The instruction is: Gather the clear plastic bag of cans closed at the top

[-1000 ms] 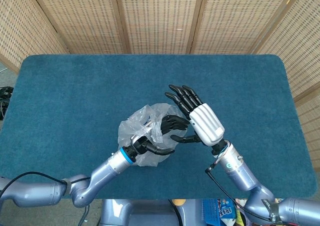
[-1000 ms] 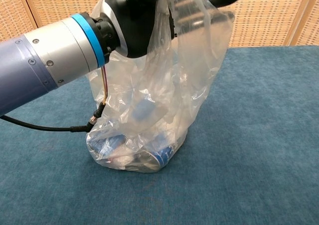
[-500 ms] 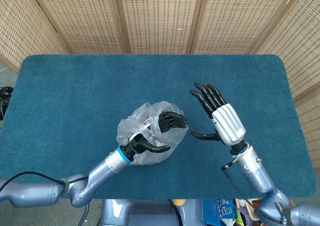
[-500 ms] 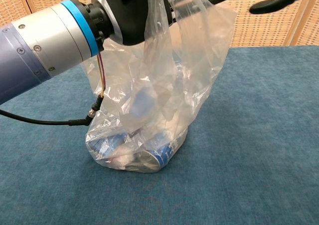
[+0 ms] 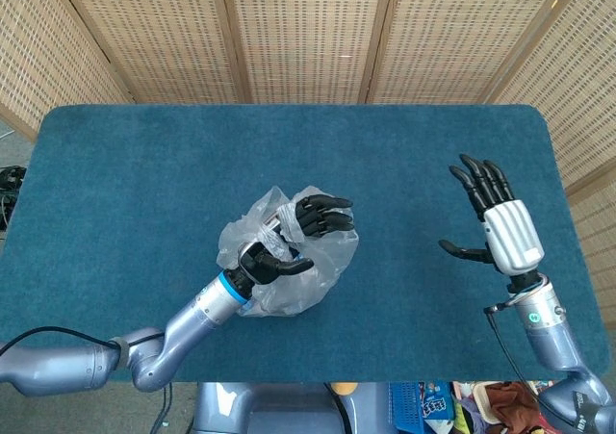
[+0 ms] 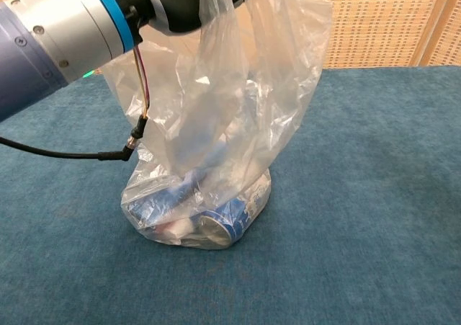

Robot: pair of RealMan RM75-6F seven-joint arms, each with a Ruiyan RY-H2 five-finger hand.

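Left fingers [image 5: 322, 213]: black, held open, with the clear plastic bag's film looped round them; a thumb points right across the bunched film just below them.
Left hand [image 5: 289, 237]: holds up the bag's upper plastic, held above the bag's body. In the chest view only its wrist end shows at the top left edge, with film drawn up toward it.
Left arm [image 5: 188, 319]: silver with a blue ring near the wrist, reaching from the near left corner toward the table's middle. A thin black cable [image 6: 65, 154] hangs below it in the chest view, ending in a plug beside the bag's left wall.
Bag position: stands on the blue table surface [image 5: 144, 174], near the middle and slightly left, toward the near edge. Its base rests on the cloth; the upper film is pulled up and crumpled, mouth not fully closed as far as can be judged.
Cans [image 6: 216, 224]: lying at the bottom of the bag, blue and silver, seen through the film; number cannot be told.
Right fingers [image 5: 478, 179]: black, straight and spread, pointing to the far side, grasping nothing.
Right hand [image 5: 500, 227]: released, with a white back plate, raised over the right part of the table, well apart from the bag.
Background: woven screen panels [image 5: 308, 30] behind the far edge.
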